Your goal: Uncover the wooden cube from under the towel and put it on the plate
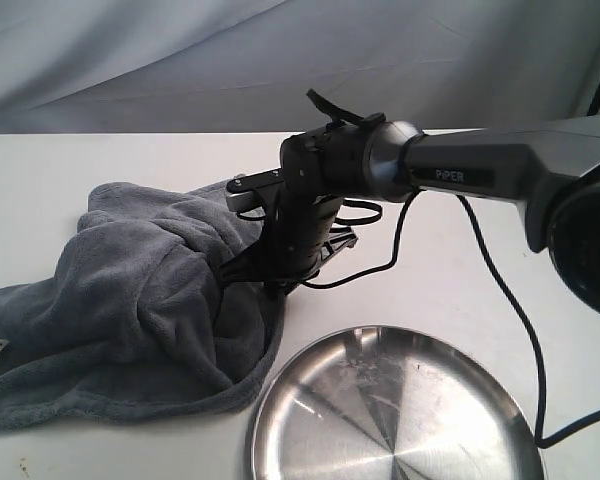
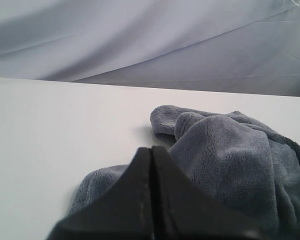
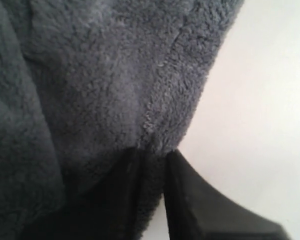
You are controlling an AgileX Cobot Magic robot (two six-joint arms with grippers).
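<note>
The dark grey-blue towel (image 1: 130,300) lies bunched on the white table at the left, with a small white tag at its left edge. The wooden cube is hidden. My right gripper (image 1: 272,282) reaches down from the right and is shut on the towel's right edge; the plush hem (image 3: 155,135) is pinched between its dark jaws (image 3: 152,160). The shiny steel plate (image 1: 395,410) sits at the front, right of the towel. My left gripper (image 2: 151,150) shows only in its wrist view, jaws pressed together with nothing between them, well above the table beside the towel (image 2: 230,150).
A black cable (image 1: 500,290) loops from the right arm (image 1: 460,170) down over the table behind the plate. A pale cloth backdrop (image 1: 280,60) hangs behind the table. Bare white tabletop (image 2: 55,130) lies beside the towel in the left wrist view.
</note>
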